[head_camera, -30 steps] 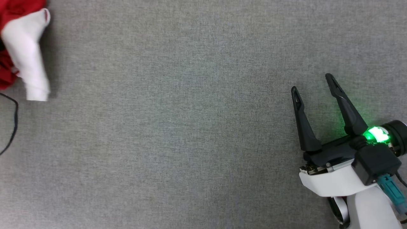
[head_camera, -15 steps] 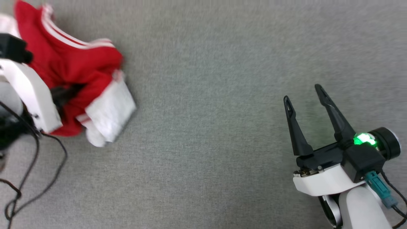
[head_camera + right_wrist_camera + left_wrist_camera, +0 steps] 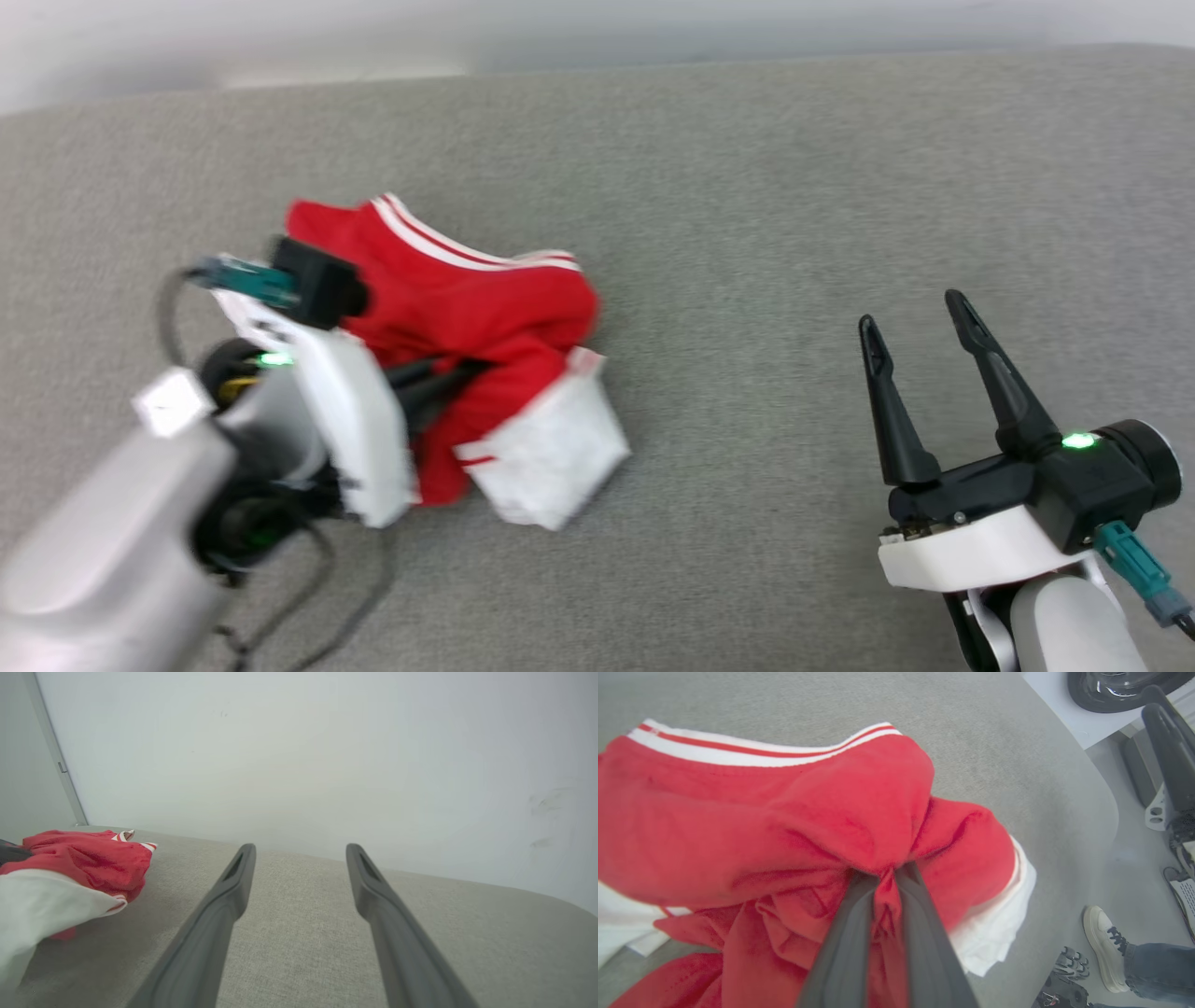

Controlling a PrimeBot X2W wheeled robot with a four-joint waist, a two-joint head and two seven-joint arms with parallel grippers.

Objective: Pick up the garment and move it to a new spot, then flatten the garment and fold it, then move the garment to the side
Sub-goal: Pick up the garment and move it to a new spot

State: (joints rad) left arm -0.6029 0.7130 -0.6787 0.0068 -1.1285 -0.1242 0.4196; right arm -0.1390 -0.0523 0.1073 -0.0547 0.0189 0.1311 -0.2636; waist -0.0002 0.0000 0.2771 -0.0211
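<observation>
At the left of the head view, the left gripper (image 3: 448,373) reaches in over the grey tabletop (image 3: 747,233) with its fingers clenched on the garment (image 3: 467,308). The left wrist view shows this closely: the two dark fingers (image 3: 852,933) pinch a gathered fold of red cloth between them, and the rest of the shirt bunches around them. The garment is a crumpled heap at the left-centre of the tabletop, with striped trim along its far edge and a white sleeve (image 3: 546,453) spilling out on the near right. From the right wrist view its lower folds look to be touching the surface, though I cannot tell how much of its weight the arm carries.

Well apart on the right, the right gripper (image 3: 910,310) hovers low over bare tabletop, its fingers spread and holding nothing.

This looks like the first step, carrying the garment to a new spot. The next move probably calls for letting the heap settle, releasing the fold, then finding two edges or corners so both arms can draw the cloth out flat.
</observation>
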